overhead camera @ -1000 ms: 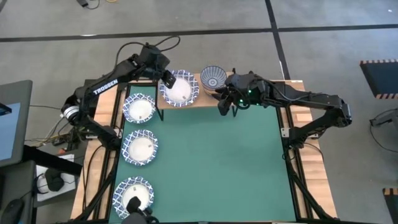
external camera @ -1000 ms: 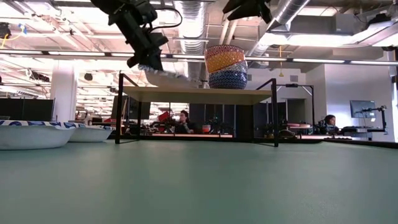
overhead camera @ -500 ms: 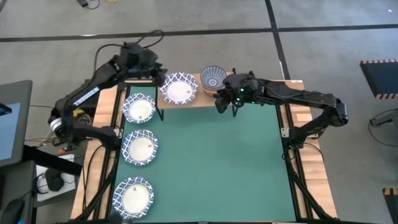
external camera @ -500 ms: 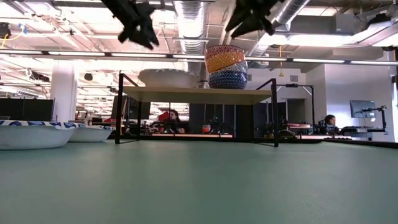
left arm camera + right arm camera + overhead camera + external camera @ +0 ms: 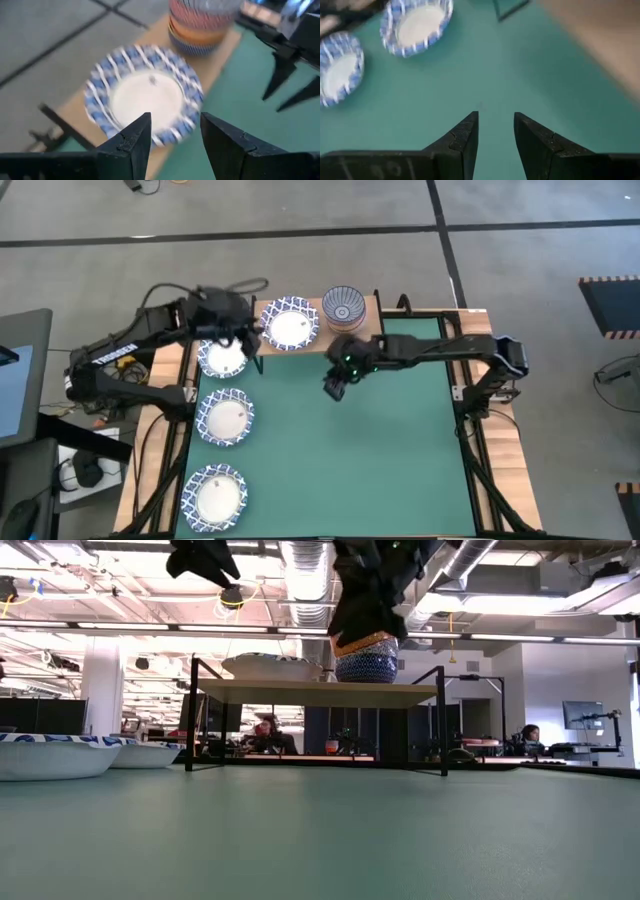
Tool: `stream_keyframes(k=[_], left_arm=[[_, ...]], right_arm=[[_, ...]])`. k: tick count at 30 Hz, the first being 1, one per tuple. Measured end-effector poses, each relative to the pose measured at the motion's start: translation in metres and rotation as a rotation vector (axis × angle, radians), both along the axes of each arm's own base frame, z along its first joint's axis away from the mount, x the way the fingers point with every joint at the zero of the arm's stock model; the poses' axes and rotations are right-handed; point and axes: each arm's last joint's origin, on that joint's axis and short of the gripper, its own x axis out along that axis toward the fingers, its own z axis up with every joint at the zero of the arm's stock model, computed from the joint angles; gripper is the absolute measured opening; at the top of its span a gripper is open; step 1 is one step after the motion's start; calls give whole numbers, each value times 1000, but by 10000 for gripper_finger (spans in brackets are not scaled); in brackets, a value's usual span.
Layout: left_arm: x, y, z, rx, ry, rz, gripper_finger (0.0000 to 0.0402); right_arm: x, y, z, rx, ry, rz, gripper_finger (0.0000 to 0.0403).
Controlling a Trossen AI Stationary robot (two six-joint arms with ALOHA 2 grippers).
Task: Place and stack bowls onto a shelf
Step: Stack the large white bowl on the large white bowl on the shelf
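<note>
Green matting lies under the right gripper point(image 5: 334, 387), fingers apart and empty. Beyond it, the shelf point(image 5: 318, 344) carries a lattice-rimmed bowl point(image 5: 288, 323) and stacked small bowls point(image 5: 343, 305). Left gripper point(image 5: 240, 338), apart, empty, hovers beside the shelf: its fingers could clip that bowl. Open office behind.

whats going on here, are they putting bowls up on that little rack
Yes. A two-armed robot is loading bowls onto the shelf. One wide lattice-rim bowl already sits on the plank, beside a stack of smaller bowls. Three more wide bowls wait in a row on the green mat. The left gripper is open and empty near the shelf's left end. The right gripper is open and empty above the mat, in front of the shelf.
</note>
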Motion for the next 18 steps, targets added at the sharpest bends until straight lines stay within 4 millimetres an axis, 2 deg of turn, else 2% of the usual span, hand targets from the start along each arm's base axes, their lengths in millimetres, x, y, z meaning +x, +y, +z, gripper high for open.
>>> stream_keyframes(k=[6,10,15,18], left_arm=[[-1,-44,-18,-234,134,-82,154],[-10,-76,-28,-366,241,-50,154],[-20,-110,-31,-424,271,-32,154],[-25,-127,-31,-436,283,-107,154]], right_arm=[[19,30,-24,51,26,96,152],[33,53,-40,95,12,148,152],[54,80,-61,189,-68,166,152],[67,92,-73,274,-127,158,154]])
